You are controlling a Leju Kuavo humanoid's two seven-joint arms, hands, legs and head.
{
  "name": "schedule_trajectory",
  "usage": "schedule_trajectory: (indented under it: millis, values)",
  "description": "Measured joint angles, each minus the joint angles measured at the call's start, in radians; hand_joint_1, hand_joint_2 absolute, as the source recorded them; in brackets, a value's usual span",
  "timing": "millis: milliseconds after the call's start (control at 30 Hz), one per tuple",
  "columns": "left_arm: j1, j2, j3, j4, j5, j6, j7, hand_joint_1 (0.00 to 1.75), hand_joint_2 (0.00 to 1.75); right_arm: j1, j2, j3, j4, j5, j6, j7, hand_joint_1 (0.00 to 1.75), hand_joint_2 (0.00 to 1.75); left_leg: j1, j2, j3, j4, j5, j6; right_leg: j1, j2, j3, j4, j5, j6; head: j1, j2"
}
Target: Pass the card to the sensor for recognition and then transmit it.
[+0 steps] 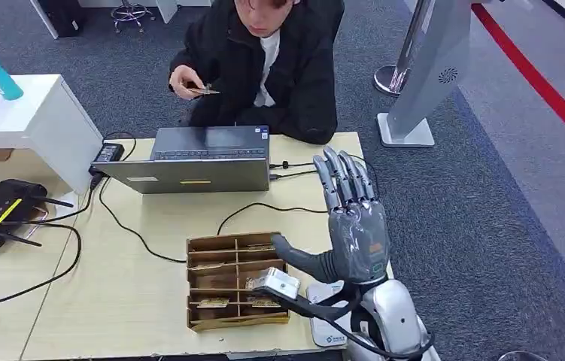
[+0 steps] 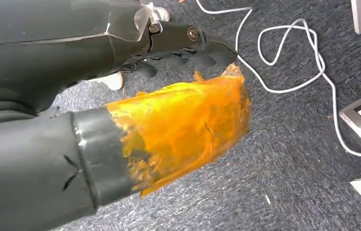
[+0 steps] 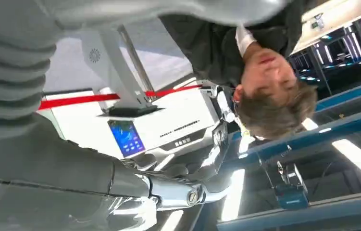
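The right hand (image 1: 350,218) stands raised above the near right part of the desk (image 1: 151,301), palm turned toward the far side, its fingers spread straight and its thumb stuck out to the left; it holds nothing. The card (image 1: 205,91) is well away from it, far and to the left, pinched in the person's hand (image 1: 186,81) beyond the laptop (image 1: 196,158) that sits on the far part of the desk. The card lies roughly flat with its long axis running left to right, its free end pointing right. So the relation that matters is this: the card sits on the far side of the laptop and to the left of the raised palm, and neither touches the other. Just left of and below the right hand is the cardboard divider box (image 1: 234,278), with what look like more cards lying in several of its compartments, and a small white device (image 1: 273,282) at its right edge, possibly the sensor, though that is a guess. The left hand (image 2: 188,45) hangs low over grey carpet away from the desk, its dark fingers open and holding nothing, so the right hand is plainly the nearer one to both the card and the box. Judging by this, a handover is not yet under way.
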Motion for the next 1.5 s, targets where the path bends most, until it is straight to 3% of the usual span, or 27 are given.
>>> schedule_trajectory:
  millis: [567, 1033, 1067, 1500]
  values:
    - [0.006, 0.000, 0.017, 0.000, 0.000, 0.003, -0.004, 0.00, 0.00, 0.118, -0.023, -0.053, -0.176, -0.053, -0.082, -0.034, 0.00, 0.00, 0.000, 0.000, -0.001, 0.000, 0.000, 0.000, 0.000, 0.000, 0.000, 0.000, 0.000, 0.000, 0.000, 0.000]
    - [0.011, -0.002, 0.061, 0.000, 0.000, 0.003, -0.021, 0.00, 0.00, 0.210, -0.025, -0.073, -0.245, -0.169, -0.058, -0.133, 0.00, 0.00, 0.000, 0.000, -0.001, 0.000, 0.000, 0.000, 0.000, 0.000, 0.000, 0.000, 0.000, 0.000, 0.000, 0.000]
    - [0.011, -0.003, 0.065, 0.000, 0.000, 0.003, -0.021, 0.00, 0.00, 0.214, -0.025, -0.070, -0.245, -0.172, -0.052, -0.138, 0.00, 1.75, 0.000, 0.000, -0.001, 0.000, 0.000, 0.000, 0.000, 0.000, 0.000, 0.000, 0.000, 0.000, 0.000, 0.000]
    - [0.011, -0.007, 0.102, 0.000, 0.000, 0.003, -0.021, 0.00, 0.00, 0.249, -0.030, -0.009, -0.221, -0.203, 0.025, -0.187, 0.00, 1.75, 0.000, 0.000, -0.001, 0.000, 0.000, 0.000, 0.000, 0.000, 0.000, 0.000, 0.000, 0.000, 0.000, 0.000]
